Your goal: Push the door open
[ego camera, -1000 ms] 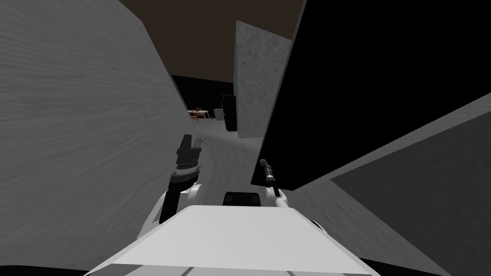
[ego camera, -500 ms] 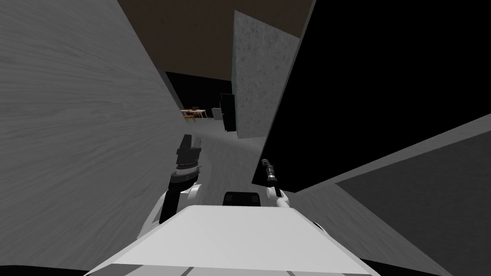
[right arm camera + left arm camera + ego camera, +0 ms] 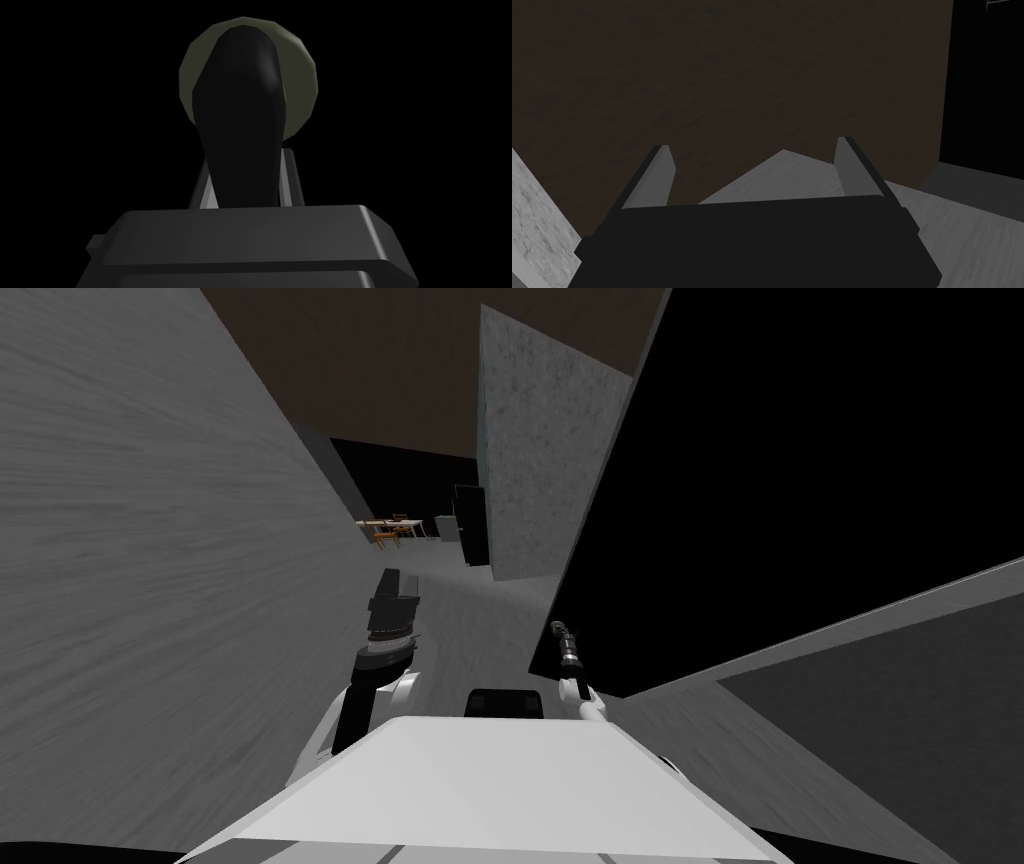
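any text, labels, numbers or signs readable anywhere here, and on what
None can be read.
The flat black door is bare, as is its black lever handle on a round olive plate.
The grey grained wall carries no sign.
The small far table is too small to tell.

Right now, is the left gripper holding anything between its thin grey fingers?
No, the left gripper stands open, its thin grey fingers apart with nothing between them.

One black door (image 3: pixel 800 468), one lever handle (image 3: pixel 242 130) on one round olive plate (image 3: pixel 302 90), one far table (image 3: pixel 392 524), and two grippers, the left gripper (image 3: pixel 753 144) and the right gripper (image 3: pixel 247 160), each with two fingers (image 3: pixel 657 175), four altogether.
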### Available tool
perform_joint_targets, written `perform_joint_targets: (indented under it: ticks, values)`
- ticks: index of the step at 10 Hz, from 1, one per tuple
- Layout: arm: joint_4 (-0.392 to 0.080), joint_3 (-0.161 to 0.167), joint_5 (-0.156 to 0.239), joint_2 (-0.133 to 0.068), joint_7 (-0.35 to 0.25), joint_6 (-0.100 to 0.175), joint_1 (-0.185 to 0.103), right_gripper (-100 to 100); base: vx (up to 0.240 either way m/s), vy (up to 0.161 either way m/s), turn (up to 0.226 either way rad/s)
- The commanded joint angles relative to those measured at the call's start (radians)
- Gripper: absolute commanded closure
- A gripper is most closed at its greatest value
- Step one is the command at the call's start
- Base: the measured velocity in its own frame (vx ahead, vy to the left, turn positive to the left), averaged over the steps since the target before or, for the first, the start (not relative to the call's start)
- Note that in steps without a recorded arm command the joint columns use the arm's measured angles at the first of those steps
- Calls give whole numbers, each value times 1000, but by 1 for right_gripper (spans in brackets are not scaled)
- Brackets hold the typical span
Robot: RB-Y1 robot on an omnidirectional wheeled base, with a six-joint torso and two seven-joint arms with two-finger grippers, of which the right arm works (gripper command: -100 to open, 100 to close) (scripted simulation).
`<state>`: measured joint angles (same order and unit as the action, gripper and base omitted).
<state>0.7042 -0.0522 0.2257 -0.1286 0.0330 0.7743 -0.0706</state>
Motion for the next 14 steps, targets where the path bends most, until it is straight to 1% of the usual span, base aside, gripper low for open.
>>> perform_joint_targets:
  ticks: [1, 2, 3, 4, 6, 11, 14]
  values:
    - [-1, -20, 7, -3, 6, 5, -7, 100, 182, 84, -56]
    - [-4, -29, 11, -3, 10, 5, -8, 100, 176, 90, -44]
    - [-1, -25, 9, -4, 8, 1, -4, 100, 84, 32, -34]
    - [-1, -38, 16, -8, 12, 2, -4, 100, 133, 1, -33]
    - [-4, -56, 27, -10, 18, 4, -3, 100, 194, 24, -46]
    - [-13, -116, 61, -14, 41, 9, 0, 100, 194, 65, -65]
    - [-16, -141, 76, -16, 50, 11, 1, 100, 193, 28, -42]
